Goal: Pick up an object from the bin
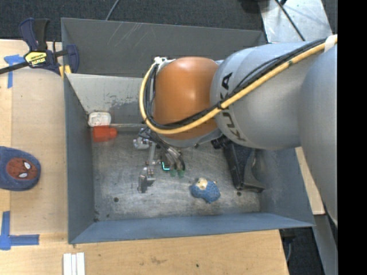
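We note the arm [269, 96] reaching in over the bin [172, 225], its orange cover [178, 93] sitting directly above the gripper [150, 175]. The gripper is low over the grey floor and tilted, its tip pointing down-left in the view. We cannot tell whether it is spread or pressed together, since the cover and wrist hide much of it.

Positions, all taken from the gripper:
- Green bit [178, 171]: just to its right and the nearest thing to it. It is small, and we cannot tell whether the two touch.
- Blue lump [206, 191]: to its lower right, near but clearly apart. It lies on the floor, rounded, with a pale yellowish patch on its upper left.
- Red block [105, 133]: up and to its left, well apart, at the foot of the back wall.
- White piece [99, 119]: further up-left, directly above the red block and touching it.
- Black thing [245, 168]: well off to its right, long and dark, its upper end hidden under the arm.

The floor directly under the gripper's tip is scuffed metal.
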`<state>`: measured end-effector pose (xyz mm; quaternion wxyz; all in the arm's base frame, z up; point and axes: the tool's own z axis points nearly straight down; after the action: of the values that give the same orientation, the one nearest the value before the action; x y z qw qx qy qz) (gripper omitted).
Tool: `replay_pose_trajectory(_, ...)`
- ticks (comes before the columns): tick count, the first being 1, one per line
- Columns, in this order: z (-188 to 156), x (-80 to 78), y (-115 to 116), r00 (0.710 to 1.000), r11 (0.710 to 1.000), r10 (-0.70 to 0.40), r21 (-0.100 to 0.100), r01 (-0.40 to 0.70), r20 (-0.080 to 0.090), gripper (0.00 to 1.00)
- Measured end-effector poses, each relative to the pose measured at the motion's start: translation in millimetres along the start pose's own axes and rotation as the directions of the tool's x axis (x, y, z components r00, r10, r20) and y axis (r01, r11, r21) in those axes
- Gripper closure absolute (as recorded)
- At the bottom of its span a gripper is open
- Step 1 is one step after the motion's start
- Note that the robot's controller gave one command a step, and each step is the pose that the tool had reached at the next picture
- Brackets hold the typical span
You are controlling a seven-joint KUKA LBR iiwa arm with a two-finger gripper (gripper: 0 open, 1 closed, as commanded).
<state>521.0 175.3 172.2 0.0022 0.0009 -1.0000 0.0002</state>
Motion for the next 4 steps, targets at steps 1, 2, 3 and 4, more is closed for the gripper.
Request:
replay_pose_trajectory(1,6.2,-85.5,27.7,0.962,0.962,0.273,-0.003,-0.273,0.007,0.0)
replay_pose_trajectory(2,97.3,-74.9,30.1,0.893,0.893,0.451,-0.003,-0.451,0.005,0.0)
replay_pose_trajectory(3,98.4,-105.2,67.3,0.899,0.899,0.437,0.008,-0.437,0.003,0.0)
replay_pose_trajectory(4,96.3,-109.2,63.4,0.898,0.898,0.44,-0.003,-0.44,0.02,1.0)
